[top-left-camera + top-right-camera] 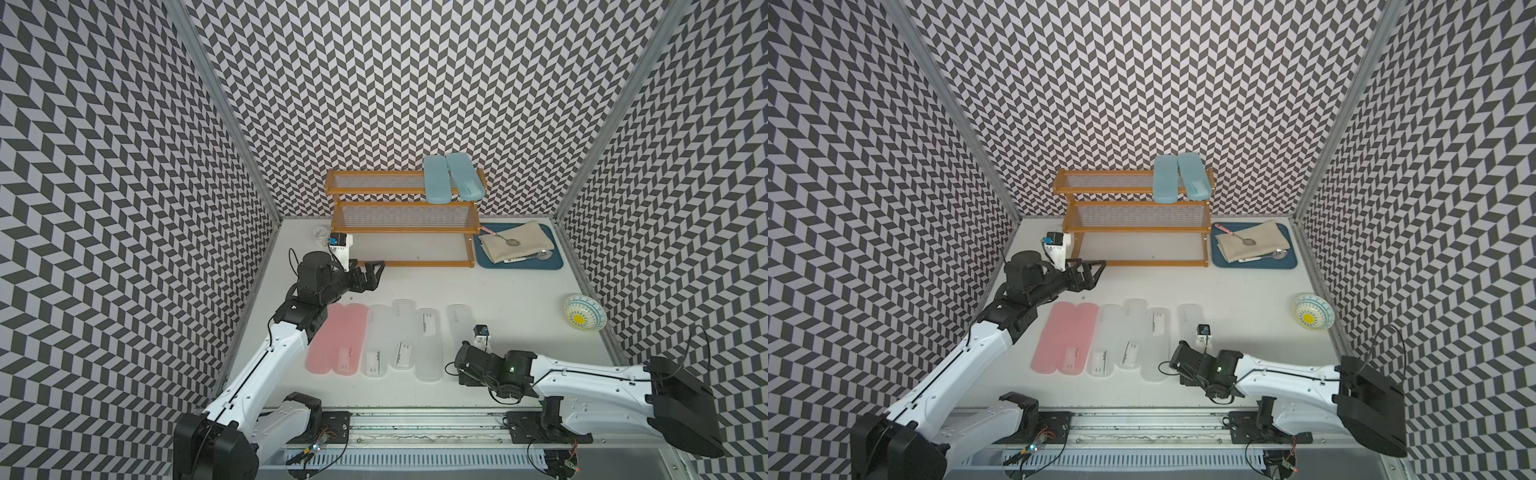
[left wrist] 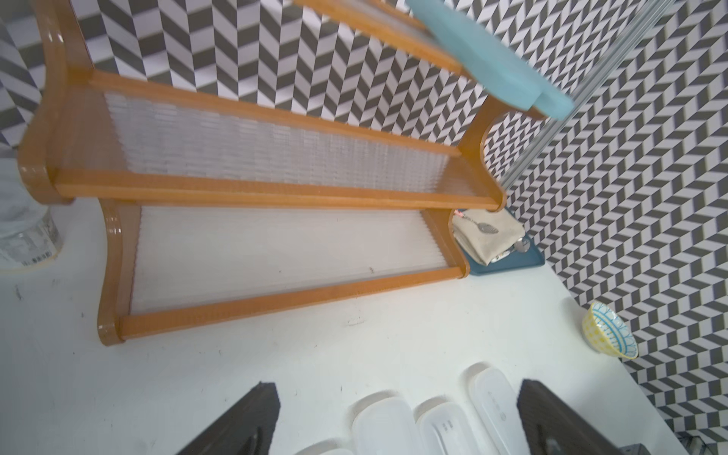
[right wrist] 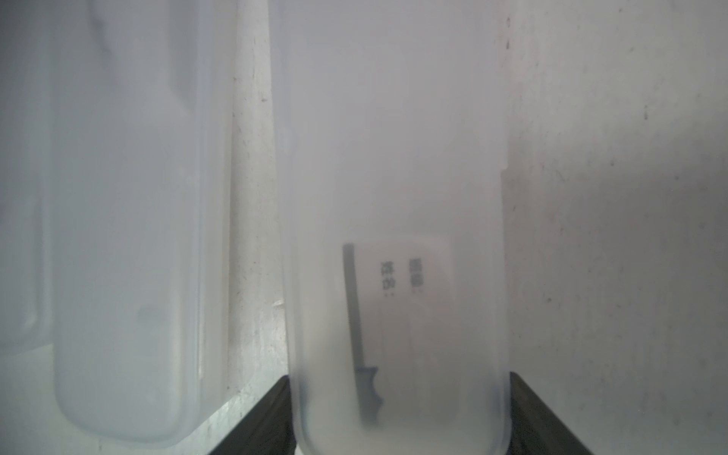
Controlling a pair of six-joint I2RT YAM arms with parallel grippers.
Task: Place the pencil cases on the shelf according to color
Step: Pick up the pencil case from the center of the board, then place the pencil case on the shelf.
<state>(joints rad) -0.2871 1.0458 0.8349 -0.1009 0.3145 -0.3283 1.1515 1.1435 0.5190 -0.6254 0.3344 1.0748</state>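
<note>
Both top views overlook the whole table point(image 1: 436, 286); the left wrist view faces the shelf point(image 2: 275, 193).

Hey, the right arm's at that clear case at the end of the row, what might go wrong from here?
The right fingers sit at the very end of the long clear case, so it may tilt or slip when lifted. The next clear case lies close beside it and could get nudged. The blue cases overhang the top tier of the shelf and could be bumped.

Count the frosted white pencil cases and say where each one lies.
4, side by side on the table: one beside the pink pair, a second, a third, and the fourth with its near end under the right arm.
</note>
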